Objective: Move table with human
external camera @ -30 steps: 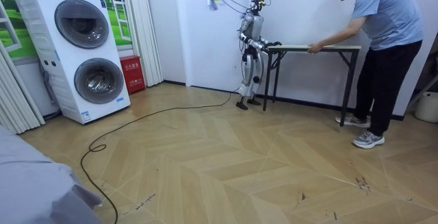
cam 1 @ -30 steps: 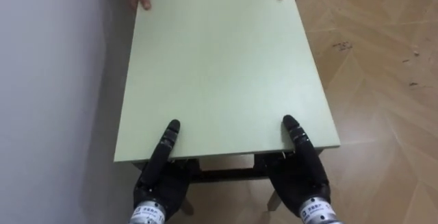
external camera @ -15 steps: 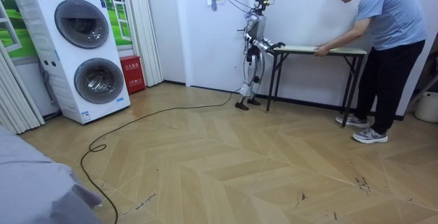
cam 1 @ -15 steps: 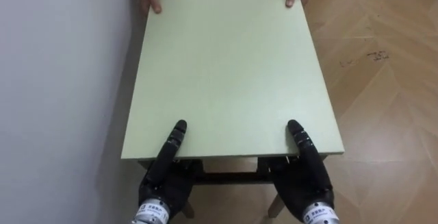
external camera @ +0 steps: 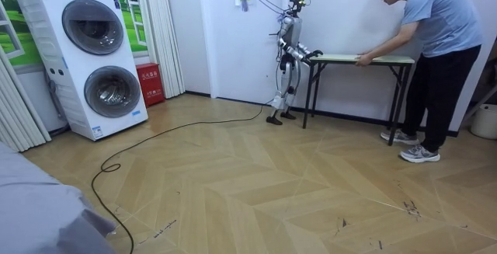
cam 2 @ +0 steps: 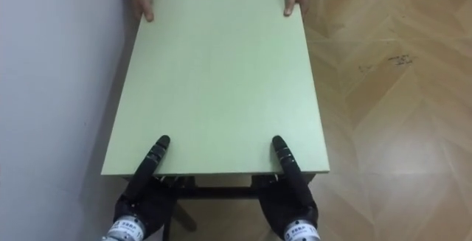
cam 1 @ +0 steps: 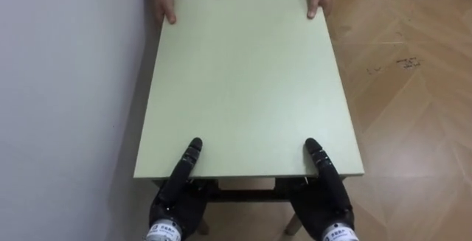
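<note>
A pale green table (cam 1: 243, 86) stretches away from me, its left long side close to a white wall (cam 1: 66, 86). My left hand (cam 1: 175, 200) grips the near edge, thumb on top and the rest underneath. My right hand (cam 1: 326, 200) holds the same edge further right in the same way. Partway along a person's two hands (cam 1: 164, 4) clasp the long sides. In the room view the person (external camera: 435, 29) bends over the table (external camera: 365, 57) at its right end, and I stand at the left end by the wall.
Wood floor (cam 1: 413, 86) lies open to the table's right. In the room view a stacked washer and dryer (external camera: 93, 60), a red box (external camera: 147, 83) and curtains stand at the left. A white bin (external camera: 485, 120) sits at the far right.
A second ago the table, the person and I shifted a little toward the room view's right. Both hands have kept their hold on the near edge.
</note>
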Controlling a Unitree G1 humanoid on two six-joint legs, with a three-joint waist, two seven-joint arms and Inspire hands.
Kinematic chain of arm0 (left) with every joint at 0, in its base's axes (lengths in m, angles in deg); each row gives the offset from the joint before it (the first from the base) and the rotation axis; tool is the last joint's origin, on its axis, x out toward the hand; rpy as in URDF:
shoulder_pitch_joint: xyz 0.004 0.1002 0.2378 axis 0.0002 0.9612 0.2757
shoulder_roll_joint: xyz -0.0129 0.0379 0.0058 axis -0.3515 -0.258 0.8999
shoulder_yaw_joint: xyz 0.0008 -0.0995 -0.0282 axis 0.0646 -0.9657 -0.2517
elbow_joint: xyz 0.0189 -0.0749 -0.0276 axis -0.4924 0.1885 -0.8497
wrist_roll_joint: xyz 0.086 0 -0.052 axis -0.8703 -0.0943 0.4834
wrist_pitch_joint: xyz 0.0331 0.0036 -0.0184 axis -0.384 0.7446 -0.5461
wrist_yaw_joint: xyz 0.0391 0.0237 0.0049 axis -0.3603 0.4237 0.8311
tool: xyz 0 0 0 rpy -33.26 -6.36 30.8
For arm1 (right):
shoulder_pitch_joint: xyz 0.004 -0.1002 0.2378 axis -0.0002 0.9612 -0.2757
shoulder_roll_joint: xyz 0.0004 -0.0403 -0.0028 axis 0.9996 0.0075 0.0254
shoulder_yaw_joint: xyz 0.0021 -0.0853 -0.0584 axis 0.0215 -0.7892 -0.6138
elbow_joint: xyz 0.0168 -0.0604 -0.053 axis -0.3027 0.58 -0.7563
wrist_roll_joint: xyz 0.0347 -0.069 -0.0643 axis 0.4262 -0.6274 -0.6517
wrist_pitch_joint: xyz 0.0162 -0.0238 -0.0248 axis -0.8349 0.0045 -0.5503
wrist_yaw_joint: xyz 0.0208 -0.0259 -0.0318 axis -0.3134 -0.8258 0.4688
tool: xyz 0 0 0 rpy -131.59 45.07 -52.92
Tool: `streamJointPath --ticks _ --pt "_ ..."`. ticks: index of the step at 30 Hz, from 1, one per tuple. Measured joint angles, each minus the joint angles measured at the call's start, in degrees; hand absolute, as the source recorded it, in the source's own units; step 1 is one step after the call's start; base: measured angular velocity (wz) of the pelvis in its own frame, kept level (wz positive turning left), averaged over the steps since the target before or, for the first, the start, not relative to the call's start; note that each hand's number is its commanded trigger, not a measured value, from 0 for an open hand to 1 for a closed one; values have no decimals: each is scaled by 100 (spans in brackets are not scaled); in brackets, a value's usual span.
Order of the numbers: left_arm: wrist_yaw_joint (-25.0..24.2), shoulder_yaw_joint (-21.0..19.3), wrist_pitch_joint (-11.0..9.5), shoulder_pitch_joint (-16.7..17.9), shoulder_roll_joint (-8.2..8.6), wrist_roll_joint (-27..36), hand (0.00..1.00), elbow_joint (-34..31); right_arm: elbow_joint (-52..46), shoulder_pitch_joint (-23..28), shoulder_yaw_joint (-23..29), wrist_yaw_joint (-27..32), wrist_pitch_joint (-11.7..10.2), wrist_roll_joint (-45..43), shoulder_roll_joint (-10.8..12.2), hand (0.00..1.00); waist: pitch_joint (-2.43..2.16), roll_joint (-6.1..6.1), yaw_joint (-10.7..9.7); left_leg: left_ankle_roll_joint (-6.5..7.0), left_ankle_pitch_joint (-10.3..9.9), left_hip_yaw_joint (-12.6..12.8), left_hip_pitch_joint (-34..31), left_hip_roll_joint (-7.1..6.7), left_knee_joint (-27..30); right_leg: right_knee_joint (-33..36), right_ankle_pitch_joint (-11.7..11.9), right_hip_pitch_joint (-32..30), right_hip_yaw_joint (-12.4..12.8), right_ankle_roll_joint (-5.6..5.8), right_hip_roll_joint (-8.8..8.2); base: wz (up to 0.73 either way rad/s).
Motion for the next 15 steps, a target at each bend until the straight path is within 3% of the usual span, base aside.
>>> streamJointPath --ticks 1,2,5,7,10,15 --pt "-103 11 -7 -17 -1 -6 0 99 136 -23 30 -116 1 -1 17 9 3 -8 2 0 0 0 29 0 -7 -1 0 23 -3 0 0 0" --pt "-242 11 -12 -42 1 -27 0 238 246 -35 56 -177 1 -1 31 0 1 -25 6 0 0 -1 85 0 -34 -4 0 69 -14 0 1 0" --pt "-556 27 -2 -107 -121 -984 0 471 376 -85 110 -250 17 -22 55 0 -5 -53 5 -5 -1 2 109 7 -48 -2 0 80 -10 0 9 0" --pt "-673 13 -2 -166 -125 -1290 0 688 523 -87 109 -472 25 -243 54 0 -11 -62 12 -6 0 0 130 12 -45 16 0 85 -7 0 11 0" --pt "-817 -17 -4 -240 -142 -1330 0 847 570 -80 125 -808 32 -767 -39 0 -21 -107 9 -5 -1 1 176 13 -45 7 0 132 0 0 11 -1" --pt "-912 -22 -3 -358 -150 -1432 0 1040 631 -79 185 -880 102 -1170 -76 0 -41 -133 25 -7 0 5 258 12 -35 2 0 232 5 0 12 0"
